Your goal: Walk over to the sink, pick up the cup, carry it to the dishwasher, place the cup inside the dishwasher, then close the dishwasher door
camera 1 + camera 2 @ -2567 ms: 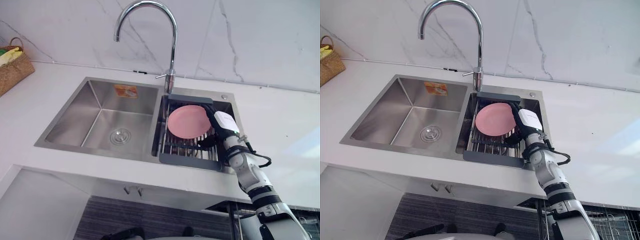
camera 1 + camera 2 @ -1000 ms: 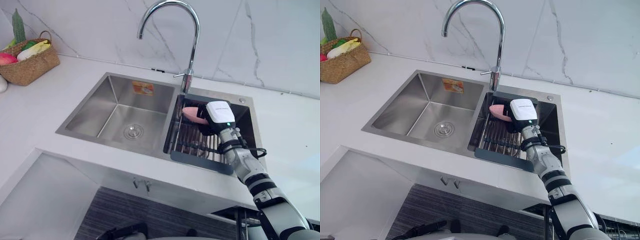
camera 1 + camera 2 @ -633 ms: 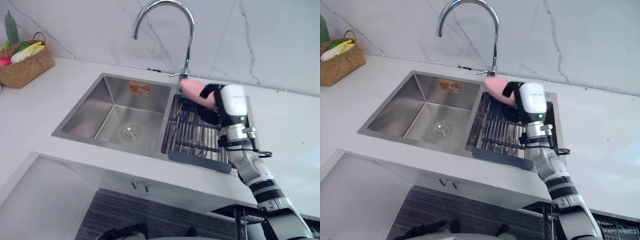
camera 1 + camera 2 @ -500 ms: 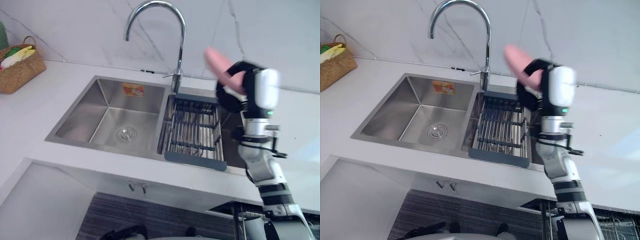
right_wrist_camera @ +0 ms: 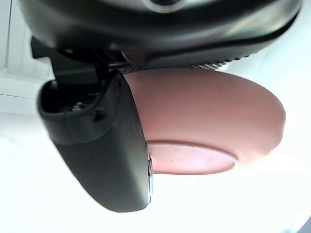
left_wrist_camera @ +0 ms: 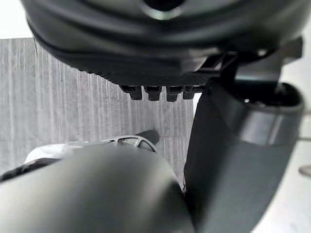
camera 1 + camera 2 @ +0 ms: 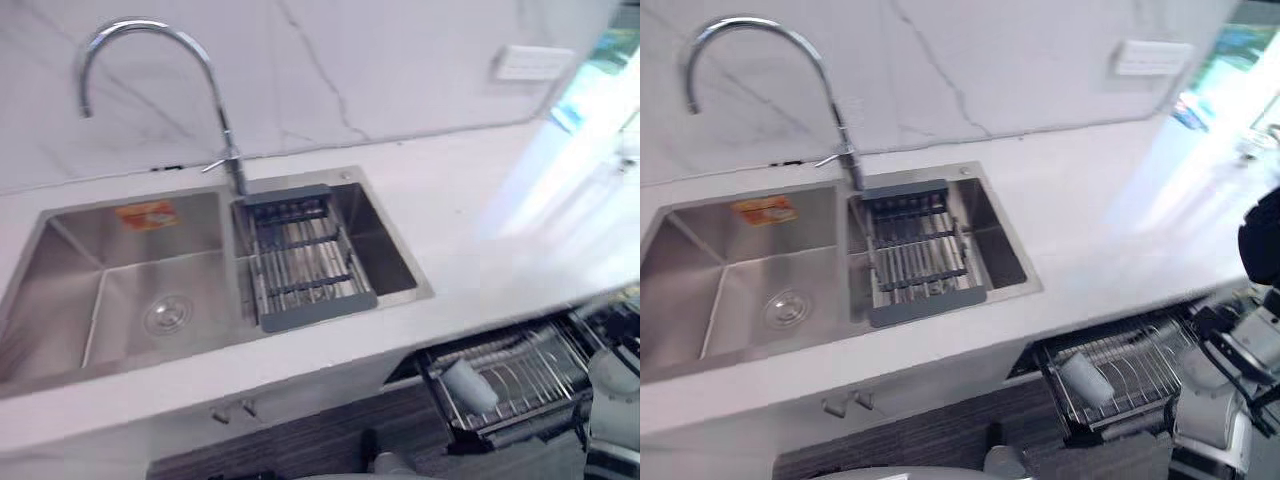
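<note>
The left hand [image 6: 233, 160] carried nothing; it was open. In the sink [image 7: 100, 290], the drain rack [image 7: 300, 265] stood bare. Right of the sink, the pulled-out dishwasher rack [image 7: 520, 375] held a white cup [image 7: 468, 385]. Further right, the right hand [image 5: 97, 145] pinched the pink bowl [image 5: 204, 111] by its wall. Risk judged: the shallow pinch might slip, or the bowl strike the white cup on lowering. Half a second earlier the bowl hung above the sink; the view had since swung right.

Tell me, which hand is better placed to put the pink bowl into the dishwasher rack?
Right. The right hand holds the pink bowl, and the open dishwasher rack lies on its side. The left hand holds nothing.
</note>
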### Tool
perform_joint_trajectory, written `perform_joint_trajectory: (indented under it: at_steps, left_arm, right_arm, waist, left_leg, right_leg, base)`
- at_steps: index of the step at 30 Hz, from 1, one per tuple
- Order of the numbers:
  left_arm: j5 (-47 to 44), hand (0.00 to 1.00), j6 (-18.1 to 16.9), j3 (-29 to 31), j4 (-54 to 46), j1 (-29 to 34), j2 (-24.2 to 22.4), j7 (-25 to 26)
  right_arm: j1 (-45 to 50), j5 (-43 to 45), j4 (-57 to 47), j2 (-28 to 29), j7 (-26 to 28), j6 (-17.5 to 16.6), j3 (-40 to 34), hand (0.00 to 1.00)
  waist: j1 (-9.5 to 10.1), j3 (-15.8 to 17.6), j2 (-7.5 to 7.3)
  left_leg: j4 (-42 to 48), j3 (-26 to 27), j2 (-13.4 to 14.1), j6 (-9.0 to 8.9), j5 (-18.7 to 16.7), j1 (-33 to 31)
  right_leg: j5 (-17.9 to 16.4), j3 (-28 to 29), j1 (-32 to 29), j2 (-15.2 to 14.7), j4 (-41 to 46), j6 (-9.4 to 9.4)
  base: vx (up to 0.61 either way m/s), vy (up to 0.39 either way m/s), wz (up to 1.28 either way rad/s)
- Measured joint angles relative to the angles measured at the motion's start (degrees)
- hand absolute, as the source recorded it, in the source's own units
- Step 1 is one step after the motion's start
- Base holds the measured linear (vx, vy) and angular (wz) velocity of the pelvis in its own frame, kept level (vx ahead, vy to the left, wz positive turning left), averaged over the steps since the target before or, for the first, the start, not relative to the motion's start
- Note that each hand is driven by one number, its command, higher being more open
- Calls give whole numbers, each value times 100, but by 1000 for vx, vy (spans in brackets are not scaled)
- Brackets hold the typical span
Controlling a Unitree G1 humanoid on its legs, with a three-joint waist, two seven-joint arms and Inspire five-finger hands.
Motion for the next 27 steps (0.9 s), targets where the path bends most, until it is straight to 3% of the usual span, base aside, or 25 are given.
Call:
perform_joint_trajectory:
  at_steps: [1,2,3,4,5,6,7,8,9,10,12,13,17,23,27]
  left_arm:
    - [-107,100,32,-2,18,8,7,52]
    - [-263,100,54,0,13,40,22,138]
    - [-324,100,55,1,9,59,40,162]
    - [-366,100,52,1,-18,69,87,216]
    - [-374,100,42,14,-37,-13,118,289]
    - [-417,100,35,36,-35,-65,153,318]
    - [-429,100,20,33,-14,-86,127,344]
    - [-442,100,-93,116,7,-86,55,456]
    - [-475,100,-124,110,-10,-91,61,539]
    - [-604,100,-146,109,-50,-114,94,650]
    - [-803,100,-150,119,-43,-138,131,729]
    - [-882,100,-148,121,-37,-133,119,775]
    - [-883,100,-138,127,-64,-40,11,799]
    - [-1003,100,-153,138,-216,-33,7,807]
    - [-995,100,-181,110,-285,-39,-59,745]
  right_arm:
    - [58,-2,109,103,-190,-68,-72,0]
    - [90,-10,274,183,-396,-135,-138,0]
    - [105,-11,342,200,-486,-158,-140,0]
    - [139,-46,425,202,-584,-214,-117,0]
    - [129,-170,508,175,-605,-241,-56,0]
    - [71,-247,615,150,-605,-241,87,0]
    - [16,-274,715,145,-604,-240,184,0]
    - [-151,-300,1031,210,-611,-240,407,0]
    - [-145,-302,1160,241,-613,-237,499,0]
    - [-129,-299,1501,284,-602,-224,632,0]
    - [-72,-286,1700,391,-518,-161,864,0]
    - [-7,-291,1714,482,-479,-164,960,0]
    - [531,-274,1889,622,-131,-159,966,0]
    - [628,-262,2035,701,521,-138,1421,0]
    - [497,-270,2549,701,988,250,2019,0]
  waist:
    - [-48,-5,18]
    - [-66,-15,31]
    - [-68,-39,43]
    - [-52,-126,-47]
    - [-35,-136,-179]
    - [78,-120,-246]
    - [143,-135,-241]
    - [306,-217,-173]
    - [306,-196,-209]
    - [330,-146,-277]
    - [377,-129,-352]
    - [372,-114,-373]
    - [333,-117,-219]
    - [317,125,-140]
    - [422,236,-36]
  left_leg:
    - [71,52,135,-12,-1,-17]
    - [243,109,344,-70,-34,-59]
    - [352,126,432,-110,-61,-111]
    - [677,145,553,-207,-127,-253]
    - [1101,67,624,-246,-242,-483]
    - [1140,-60,516,-197,-308,-602]
    - [1027,-156,366,-144,-298,-662]
    - [850,127,362,-160,-144,-739]
    - [922,179,381,-164,-142,-779]
    - [1086,236,428,-201,-132,-799]
    - [1160,331,463,-315,-113,-858]
    - [1155,417,442,-357,-85,-855]
    - [913,401,493,-431,123,-754]
    - [701,295,373,-309,315,-767]
    - [571,18,250,-238,420,-781]
  right_leg:
    - [-351,-386,-123,-88,621,-233]
    - [-672,-736,-175,-252,1381,-242]
    - [-777,-844,-175,-349,1666,-238]
    - [-872,-948,-147,-527,1937,-172]
    - [-827,-1046,-224,-463,1890,-140]
    - [-782,-959,-240,-413,1607,-199]
    - [-701,-748,-125,-252,1104,-105]
    - [-1213,-572,111,-167,864,-222]
    - [-1464,-709,197,-291,1127,-215]
    - [-1469,-859,562,-431,939,-85]
    - [-1257,-694,927,-262,4,268]
    - [-1251,-649,1024,-220,-308,265]
    - [-1201,-635,1053,-87,-367,225]
    - [-1107,-741,1027,-120,-481,205]
    - [-1071,-1023,1156,-181,-532,215]
  base:
    - [-3,-23,-41]
    - [42,-45,-26]
    - [88,-104,-27]
    - [89,-158,-31]
    - [49,-187,-59]
    - [-33,-118,-70]
    - [-156,-1,-115]
    - [-133,50,-91]
    - [-60,-61,-83]
    - [19,-141,-31]
    - [-83,-232,-40]
    - [-142,-211,-38]
    - [-128,-70,-7]
    - [-107,34,10]
    - [-18,47,37]
